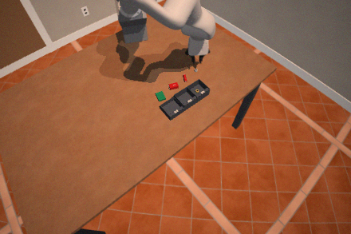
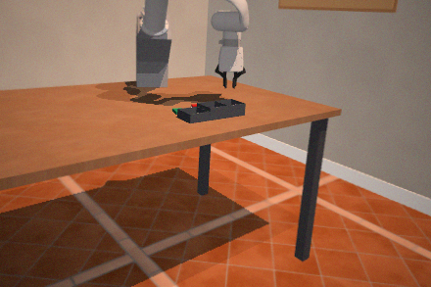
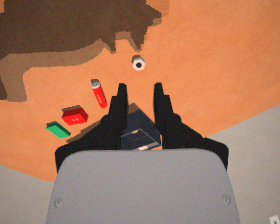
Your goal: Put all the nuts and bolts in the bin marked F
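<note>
A small white nut (image 1: 195,70) lies on the table just beyond the bins; it also shows in the wrist view (image 3: 138,63). My gripper (image 1: 196,60) hangs a little above the table, close over the nut and slightly to the bins' side of it. Its fingers stand partly open with nothing between them. The dark row of three bins (image 1: 185,98) sits near the table's right edge. A brass nut (image 1: 197,90) lies in the compartment nearest my gripper. The bin labels are too small to read.
A red cylinder (image 1: 184,77), a red block (image 1: 173,85) and a green block (image 1: 160,96) lie on the table beside the bins. The table's right edge (image 1: 255,85) is close in front of the bins. The arm's base (image 1: 133,29) stands at the back.
</note>
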You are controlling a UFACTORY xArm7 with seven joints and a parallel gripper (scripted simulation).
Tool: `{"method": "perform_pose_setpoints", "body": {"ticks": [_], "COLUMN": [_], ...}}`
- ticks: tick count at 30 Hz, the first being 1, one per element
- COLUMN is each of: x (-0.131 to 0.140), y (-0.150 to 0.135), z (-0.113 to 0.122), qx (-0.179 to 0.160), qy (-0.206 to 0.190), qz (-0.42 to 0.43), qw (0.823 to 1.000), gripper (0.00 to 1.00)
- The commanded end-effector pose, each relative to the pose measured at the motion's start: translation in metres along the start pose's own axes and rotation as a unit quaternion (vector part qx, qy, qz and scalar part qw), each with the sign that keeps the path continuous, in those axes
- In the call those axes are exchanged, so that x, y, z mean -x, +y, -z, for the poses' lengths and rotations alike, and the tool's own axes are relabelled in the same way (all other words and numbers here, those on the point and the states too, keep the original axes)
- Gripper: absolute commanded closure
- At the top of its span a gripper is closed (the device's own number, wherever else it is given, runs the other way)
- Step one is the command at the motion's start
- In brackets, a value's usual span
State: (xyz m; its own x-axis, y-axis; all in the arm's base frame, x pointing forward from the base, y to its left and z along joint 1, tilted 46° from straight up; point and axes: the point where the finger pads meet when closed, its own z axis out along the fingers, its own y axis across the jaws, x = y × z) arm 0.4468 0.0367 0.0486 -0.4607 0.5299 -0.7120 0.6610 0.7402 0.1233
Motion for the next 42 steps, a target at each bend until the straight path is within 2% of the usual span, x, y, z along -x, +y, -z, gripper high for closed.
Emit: {"method": "perform_pose_setpoints", "body": {"ticks": [1, 9, 11, 12, 23, 42], "x": [-0.0005, -0.0006, -0.0006, -0.0006, -0.0005, -0.0005], "y": [0.0012, 0.0012, 0.0012, 0.0012, 0.0012, 0.0012], "z": [0.0009, 0.0009, 0.0009, 0.0009, 0.0009, 0.0008], "qx": [-0.001, 0.001, 0.001, 0.001, -0.007, -0.007], "qy": [0.002, 0.0, 0.0, 0.0, 0.007, 0.007], "qz": [0.079, 0.189, 0.189, 0.229, 0.357, 0.357], "qw": [0.997, 0.982, 0.982, 0.973, 0.934, 0.934], "gripper": [0.7, 0.7, 0.7, 0.7, 0.7, 0.7]}}
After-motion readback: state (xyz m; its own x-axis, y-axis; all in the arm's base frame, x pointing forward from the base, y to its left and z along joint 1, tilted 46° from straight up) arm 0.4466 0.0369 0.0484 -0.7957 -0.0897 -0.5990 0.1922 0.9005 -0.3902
